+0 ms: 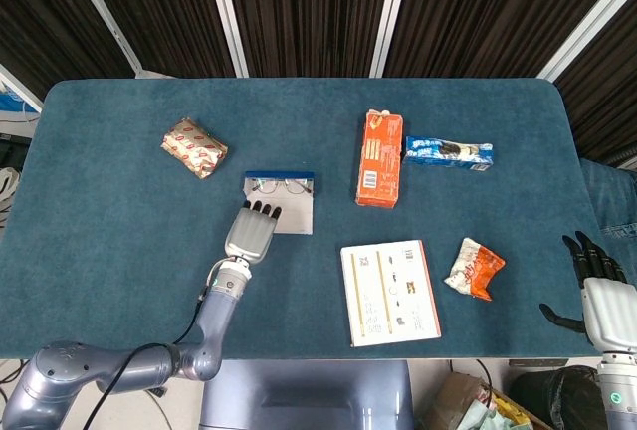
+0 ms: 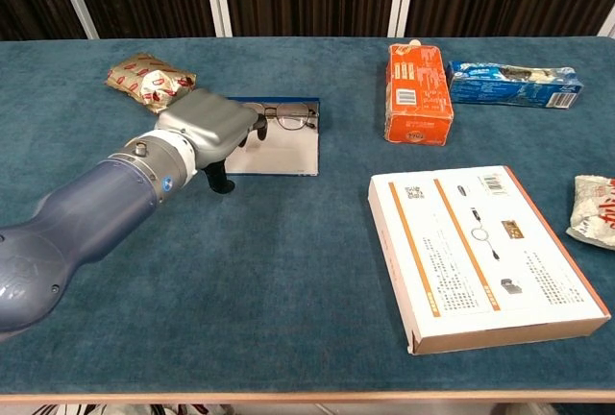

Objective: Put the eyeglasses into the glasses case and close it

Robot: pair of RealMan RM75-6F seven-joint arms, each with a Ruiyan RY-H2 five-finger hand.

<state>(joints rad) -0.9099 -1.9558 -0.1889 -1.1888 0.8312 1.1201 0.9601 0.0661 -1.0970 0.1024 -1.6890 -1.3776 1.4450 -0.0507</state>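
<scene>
The glasses case (image 1: 291, 213) (image 2: 283, 155) lies open and flat on the blue table, grey inside with a blue rim. The thin-framed eyeglasses (image 1: 282, 187) (image 2: 285, 119) rest along its far edge. My left hand (image 1: 253, 234) (image 2: 205, 125) hovers palm down over the case's near-left corner, fingers apart and pointing toward the glasses, holding nothing; it hides the left lens in the chest view. My right hand (image 1: 597, 296) hangs off the table's right edge, fingers spread and empty.
A gold snack pack (image 1: 194, 146) lies far left. An orange carton (image 1: 378, 158) and a blue biscuit packet (image 1: 448, 151) sit to the right of the case. A white box (image 1: 390, 292) and a crumpled orange wrapper (image 1: 474, 268) lie nearer the front.
</scene>
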